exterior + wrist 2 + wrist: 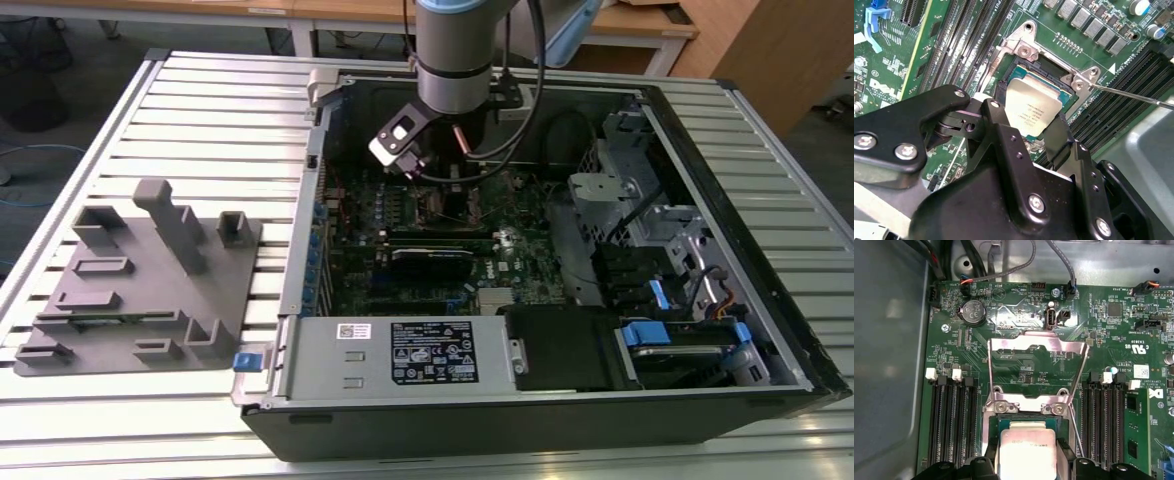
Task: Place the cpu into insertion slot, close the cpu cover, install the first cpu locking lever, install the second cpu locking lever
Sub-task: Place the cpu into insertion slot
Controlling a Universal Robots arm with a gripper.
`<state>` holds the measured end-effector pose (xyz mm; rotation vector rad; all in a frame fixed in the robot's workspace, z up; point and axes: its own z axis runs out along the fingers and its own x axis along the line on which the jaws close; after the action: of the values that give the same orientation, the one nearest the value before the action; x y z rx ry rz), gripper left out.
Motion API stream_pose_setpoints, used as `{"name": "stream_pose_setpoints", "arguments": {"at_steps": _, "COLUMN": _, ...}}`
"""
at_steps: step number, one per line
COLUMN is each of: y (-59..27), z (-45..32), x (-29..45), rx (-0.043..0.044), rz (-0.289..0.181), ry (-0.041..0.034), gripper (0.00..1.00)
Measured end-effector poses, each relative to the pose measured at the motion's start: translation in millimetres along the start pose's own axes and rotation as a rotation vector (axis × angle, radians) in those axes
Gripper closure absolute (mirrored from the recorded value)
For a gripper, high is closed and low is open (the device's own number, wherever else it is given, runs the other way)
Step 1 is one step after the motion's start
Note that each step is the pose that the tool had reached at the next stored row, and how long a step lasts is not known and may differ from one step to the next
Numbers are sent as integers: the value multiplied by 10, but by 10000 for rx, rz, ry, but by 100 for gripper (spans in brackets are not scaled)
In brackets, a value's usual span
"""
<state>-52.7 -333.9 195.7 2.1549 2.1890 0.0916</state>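
Black gripper (1028,125) pinches the small silver-grey square cpu (1033,107) by two opposite edges, just over the dark, silver-rimmed insertion slot (1041,69). The thin silvery cpu cover (1039,346) is flipped back, so the slot's open from above.

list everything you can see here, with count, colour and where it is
cpu: 1, silver-grey, at the insertion slot
insertion slot: 1, dark with silvery rim, on the green board
cpu cover: 1, silvery, swung open
locking levers: 2, thin silvery, along the open cover's sides
memory slots: several, black, both sides of the slot
computer case: 1, black, on the table
table: 1, silvery, slatted
fixture: 1, grey, exterior view's left of the case
arm: 1, grey, above the board
pincer: 1, black, at the cpu
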Motion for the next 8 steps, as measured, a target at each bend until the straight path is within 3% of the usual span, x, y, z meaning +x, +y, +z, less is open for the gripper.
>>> {"name": "stream_pose_setpoints", "arguments": {"at_steps": 8, "y": -12, "z": -1, "x": 8, "rx": 0, "rz": -6, "ry": -44, "gripper": 46}}
